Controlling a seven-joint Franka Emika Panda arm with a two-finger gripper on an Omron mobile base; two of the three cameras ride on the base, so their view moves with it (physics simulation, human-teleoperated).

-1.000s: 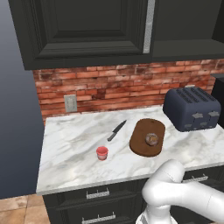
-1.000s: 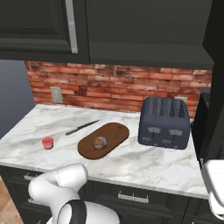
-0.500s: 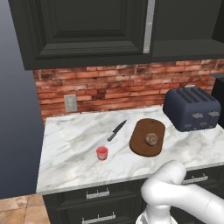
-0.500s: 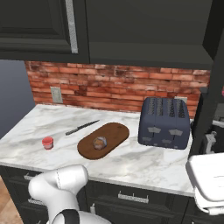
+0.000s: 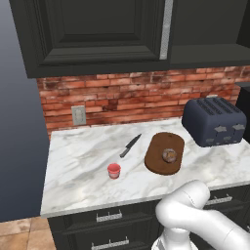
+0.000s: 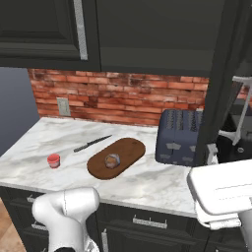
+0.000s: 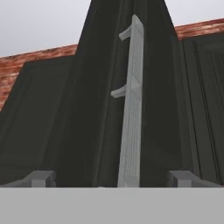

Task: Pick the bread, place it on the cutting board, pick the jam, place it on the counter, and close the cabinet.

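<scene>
Kitchen scene during the last stage of the task. The bread point(image 5: 169, 155) sits on the cutting board point(image 5: 157, 160), a little toward the board's 3 o'clock side in the left base view — placed there as the task asks. The jam point(image 5: 114, 170) stands upright on the counter point(image 5: 78, 161), well apart from the board at roughly its 8 o'clock, so both transfers appear complete. A knife point(image 5: 130, 145) lies on the marble between jar and board, at about 10 o'clock from the board, touching neither. A toaster point(image 5: 213, 120) stands at the board's 2 o'clock, against the brick wall point(image 5: 112, 97).

What remains, by judgement, is the cabinet point(image 6: 219, 88). In the right base view one dark door stands swung out toward the robot, seen nearly edge-on at 3 o'clock of the toaster. The hand view looks along this door's edge, with its long silver handle point(image 7: 131, 113) running from 6 to 12 o'clock — the hand is aimed here presumably to push the panel shut. The gripper point(image 7: 111, 183) shows two grey fingertips point(image 7: 40, 178) set wide apart at the bottom corners, holding nothing. Whether either tip touches the door cannot be told.
</scene>
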